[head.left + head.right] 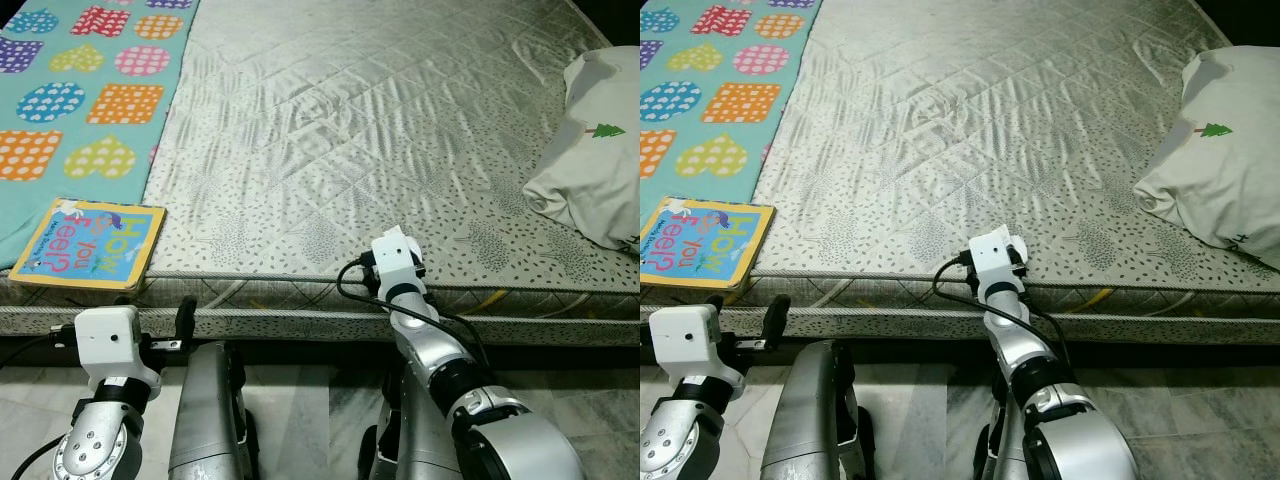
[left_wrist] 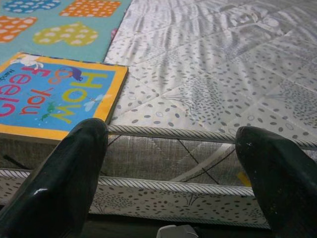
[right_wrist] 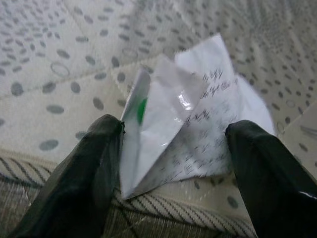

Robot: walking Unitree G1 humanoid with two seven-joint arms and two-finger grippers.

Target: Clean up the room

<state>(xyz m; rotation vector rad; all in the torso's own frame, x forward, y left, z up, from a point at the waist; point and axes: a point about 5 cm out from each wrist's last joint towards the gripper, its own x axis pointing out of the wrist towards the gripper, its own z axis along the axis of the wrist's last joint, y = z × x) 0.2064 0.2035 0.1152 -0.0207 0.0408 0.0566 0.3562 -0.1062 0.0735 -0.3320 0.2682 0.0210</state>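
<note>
Right wrist view puts a crumpled paper wrapper directly between my two black fingers, which stand wide apart on either side of it, not yet touching it as far as I can judge. My right gripper sits at the near edge of the mattress, and the wrapper lies on the quilted cover just ahead of my fingertips, right by the piped seam.

Here is what worries me. The paper is light and springy, with folds standing up off the cover. If I close too high, I think the fingers will pinch only a loose flap and it may tear or slip out. If I push forward first, the wrapper could skid away from me across the slick fabric. It also lies so close to the edge that a clumsy nudge backward might tip it off onto the floor beneath my wrist. Closing too low could catch a fold of the cover along with the paper.

My left gripper hangs just in front of the mattress edge, higher than its top, fingers spread and empty, with the picture book lying up ahead and to its left, partly on the patterned blanket. A pillow rests far off to the right of my working hand.
</note>
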